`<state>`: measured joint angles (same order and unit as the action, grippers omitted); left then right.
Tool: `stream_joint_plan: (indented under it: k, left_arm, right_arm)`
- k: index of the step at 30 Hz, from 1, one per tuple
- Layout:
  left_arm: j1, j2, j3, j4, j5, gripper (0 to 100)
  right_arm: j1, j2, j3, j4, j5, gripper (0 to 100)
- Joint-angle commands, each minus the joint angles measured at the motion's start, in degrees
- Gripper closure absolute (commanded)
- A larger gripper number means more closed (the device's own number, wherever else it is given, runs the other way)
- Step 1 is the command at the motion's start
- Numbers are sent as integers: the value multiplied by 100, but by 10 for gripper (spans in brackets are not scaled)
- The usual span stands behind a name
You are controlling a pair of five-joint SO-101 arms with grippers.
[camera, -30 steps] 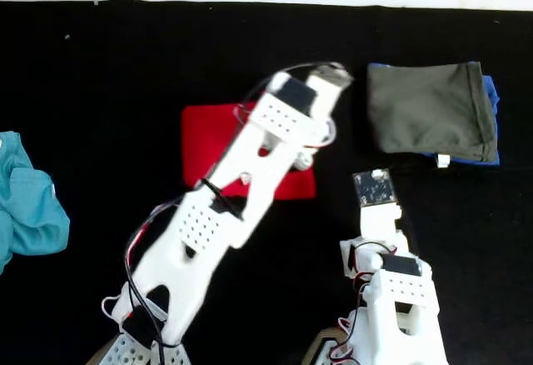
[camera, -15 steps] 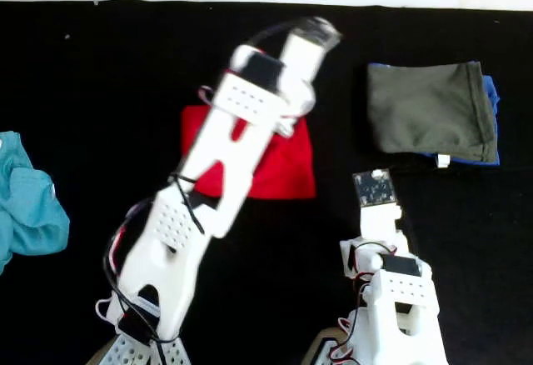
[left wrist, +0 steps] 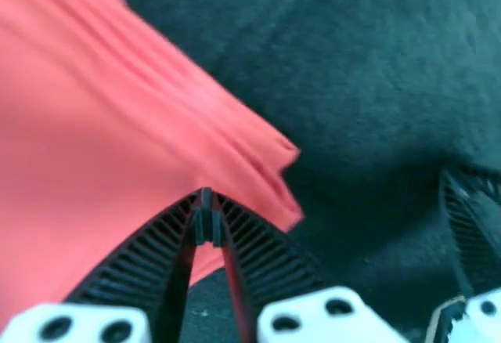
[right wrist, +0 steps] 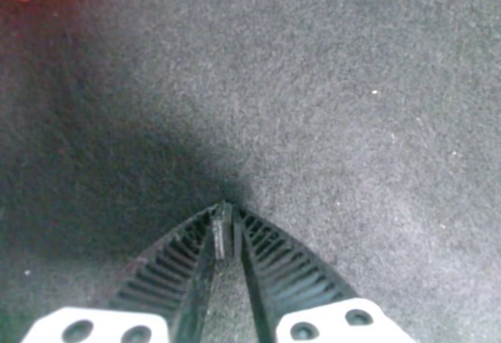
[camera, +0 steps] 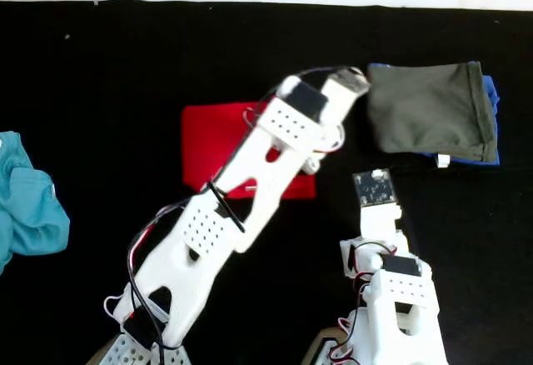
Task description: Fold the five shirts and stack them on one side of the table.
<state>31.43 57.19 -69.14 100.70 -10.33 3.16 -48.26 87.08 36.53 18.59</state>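
Red folded cloth shirt point(camera: 208, 144): it lies flat in the middle of the black cloth-covered table point(camera: 108, 65), where it was a second ago. In the left wrist view point(left wrist: 94, 163) one of its corners sits just beyond the jaw tips.

Left gripper point(camera: 356, 81): a second ago it hung over the red shirt's near corner on the stack side. It then swung off toward the far edge of the table. Now it is back and further over, close to the red shirt's near corner on the stack side. In its own view point(left wrist: 205, 216) the jaws are pressed together with no cloth between them.

Right gripper point(right wrist: 223, 229): it has not moved. The jaws are closed and empty over bare table.

Stack: the grey-green folded shirt point(camera: 429, 111) rests on the blue folded shirt point(camera: 491, 94) at the right side of the table. Both are unchanged.

Teal crumpled shirt point(camera: 29, 207): it lies at the opposite edge of the table, unfolded and not shifted.

Meaning for the task: the sweep out and back has carried nothing, so the red shirt looks folded but is not yet stacked. Moving it probably calls for the left jaws to part and take its edge before going over to the stack. The teal shirt is not yet folded.
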Motion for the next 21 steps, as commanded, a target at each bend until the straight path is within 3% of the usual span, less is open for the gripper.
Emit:
stream_joint_plan:
  k: [1, 9, 15, 21]
  left_arm:
    - [48, -699, 242, 62, 70, 991]
    - [-945, -2396, 1332, 62, 53, 991]
    - [-1754, -4637, 4321, -9, -141, 991]
    - [-2519, -5912, 7292, -1987, -466, 991]
  right_arm:
    - [48, -13, 101, -136, 35, 992]
    - [48, -13, 101, -136, 35, 992]
    - [48, -13, 101, -136, 35, 992]
    - [48, -13, 101, -136, 35, 992]
